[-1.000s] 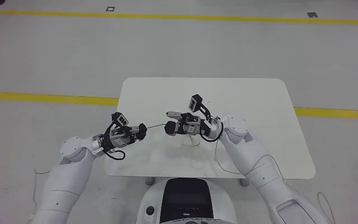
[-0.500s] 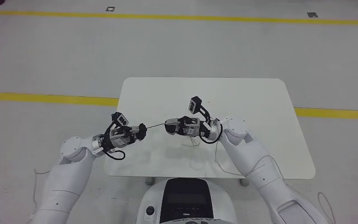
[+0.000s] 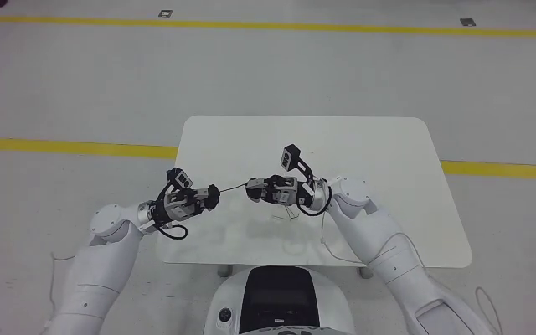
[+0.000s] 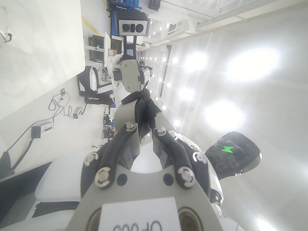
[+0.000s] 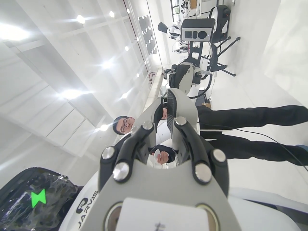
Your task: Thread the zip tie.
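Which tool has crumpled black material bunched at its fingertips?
The left tool: crumpled black material sits pinched between its pale fingers. The right tool has just black pads on both fingers.

- Zip tie (image 3: 234,186): one thin dark strap, very slender in the top view.
- Pose: drawn out nearly straight, rising slightly toward the right of the frame.
- Place: just left of the frame's centre, spanning from the left gripper (image 3: 216,194) to the right gripper (image 3: 251,188), one end at each.
- Head and tail: too small to tell apart.
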Motion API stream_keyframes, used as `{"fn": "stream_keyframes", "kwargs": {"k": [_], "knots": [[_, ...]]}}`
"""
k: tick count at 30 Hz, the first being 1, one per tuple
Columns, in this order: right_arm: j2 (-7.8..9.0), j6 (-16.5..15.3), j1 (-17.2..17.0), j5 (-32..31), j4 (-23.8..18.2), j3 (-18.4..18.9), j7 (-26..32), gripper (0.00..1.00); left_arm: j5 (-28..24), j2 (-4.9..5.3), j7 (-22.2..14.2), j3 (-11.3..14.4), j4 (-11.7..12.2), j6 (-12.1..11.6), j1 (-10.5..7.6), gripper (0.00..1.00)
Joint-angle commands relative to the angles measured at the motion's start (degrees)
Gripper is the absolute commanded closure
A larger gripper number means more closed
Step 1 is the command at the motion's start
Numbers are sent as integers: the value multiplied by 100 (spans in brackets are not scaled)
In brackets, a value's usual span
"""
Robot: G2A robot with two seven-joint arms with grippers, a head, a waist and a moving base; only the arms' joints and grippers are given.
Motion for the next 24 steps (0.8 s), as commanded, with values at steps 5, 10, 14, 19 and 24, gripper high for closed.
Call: {"fn": "stream_keyframes", "kwargs": {"k": [5,10,14,19,24], "knots": [[3,21,27,74,34,-35,-40,89,0,0,0,0,0,0,0,100],[13,62,31,103,61,-45,-90,87,0,0,0,0,0,0,0,100],[23,92,29,123,51,-56,-118,96,0,0,0,0,0,0,0,100],[37,118,29,123,47,-70,-125,100,0,0,0,0,0,0,0,100],[53,130,39,100,36,-84,-111,100,0,0,0,0,0,0,0,100]]}}
